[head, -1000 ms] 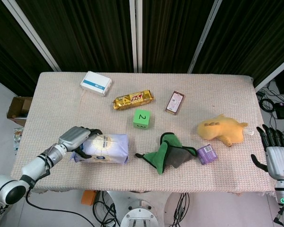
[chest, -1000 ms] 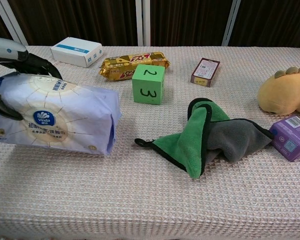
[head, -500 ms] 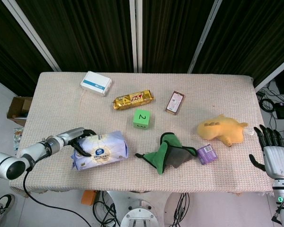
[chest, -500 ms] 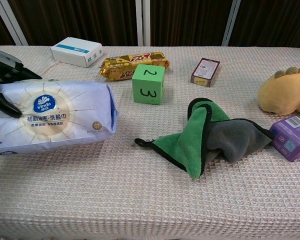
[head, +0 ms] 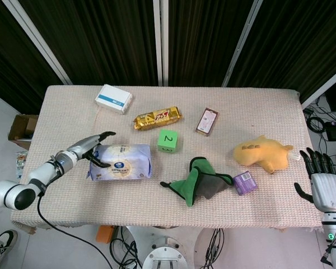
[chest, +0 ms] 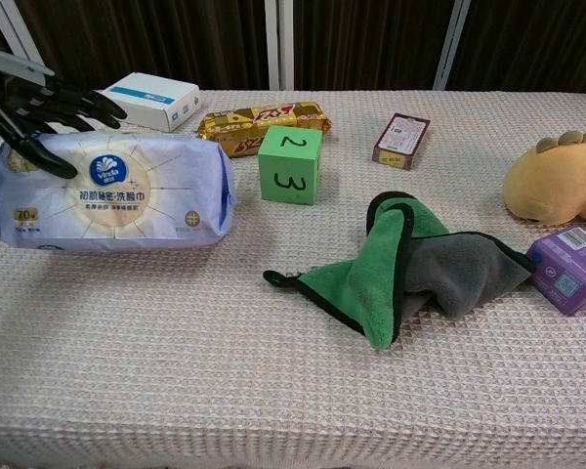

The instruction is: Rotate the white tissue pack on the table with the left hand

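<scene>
The white tissue pack point(head: 121, 170) is a soft, pale bluish-white plastic pack with a round blue logo; it is tipped up on its long side, label facing the front, near the tabletop's point(head: 257, 112) front-left area.

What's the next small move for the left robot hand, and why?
Probably keep the left robot hand at the tissue pack and tip it further up onto its long edge. The pack is tipped up on its long side, roughly along the front edge, and the fingers are spread over its left end rather than wrapped around it. That looks like a turn still under way, so tipping it further seems apt.
</scene>
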You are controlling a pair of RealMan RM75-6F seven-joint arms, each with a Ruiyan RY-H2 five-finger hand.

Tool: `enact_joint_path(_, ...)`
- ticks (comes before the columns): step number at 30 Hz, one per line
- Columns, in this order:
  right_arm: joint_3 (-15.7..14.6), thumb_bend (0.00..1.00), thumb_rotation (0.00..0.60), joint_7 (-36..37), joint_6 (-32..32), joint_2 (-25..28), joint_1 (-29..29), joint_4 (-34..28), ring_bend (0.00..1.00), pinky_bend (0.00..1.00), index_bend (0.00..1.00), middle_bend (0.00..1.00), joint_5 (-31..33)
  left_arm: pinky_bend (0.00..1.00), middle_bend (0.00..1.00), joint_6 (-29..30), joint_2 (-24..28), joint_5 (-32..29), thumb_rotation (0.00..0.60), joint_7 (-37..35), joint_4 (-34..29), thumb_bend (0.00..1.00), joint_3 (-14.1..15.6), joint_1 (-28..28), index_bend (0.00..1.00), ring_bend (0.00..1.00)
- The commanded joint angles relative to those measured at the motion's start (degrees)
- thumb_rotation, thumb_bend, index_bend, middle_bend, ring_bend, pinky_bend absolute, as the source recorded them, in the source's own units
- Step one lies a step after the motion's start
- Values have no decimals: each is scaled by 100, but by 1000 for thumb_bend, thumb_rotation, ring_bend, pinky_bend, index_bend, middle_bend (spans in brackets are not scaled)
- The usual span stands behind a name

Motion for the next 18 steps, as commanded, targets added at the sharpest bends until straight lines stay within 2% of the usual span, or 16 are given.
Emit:
enact_joint_path(1, -6, 185, 600, -9, 1, -5, 2, -4, 0, 0, 0, 0, -12, 194, 0, 291, -111, 39, 600, 86, 74, 160, 76, 79, 4, 4)
enact_joint_path(6, -5, 188, 600, -36, 49, 2, -1, -52, 0, 0, 0, 0, -57, 194, 0, 721, -223, -121, 600, 153, 106, 159, 139, 64, 3, 4)
enact_joint_path(13, -24, 195, 600, 1, 23, 23, 2, -80, 0, 0, 0, 0, -68, 194, 0, 1639, -439, -193, 600, 466, 117, 154, 204, 155, 3, 4)
enact_joint_path(16, -36, 196, 600, 20, 3, 21, 4, -77, 0, 0, 0, 0, -68, 194, 0, 1731, -341, -182, 600, 376, -68, 139, 183, 202, 3, 4)
enact_joint_path(18, -34, 196, 600, 33, 18, 19, -7, -67, 0, 0, 0, 0, -61, 194, 0, 1875, -187, 93, 600, 403, -249, 132, 199, 285, 3, 4)
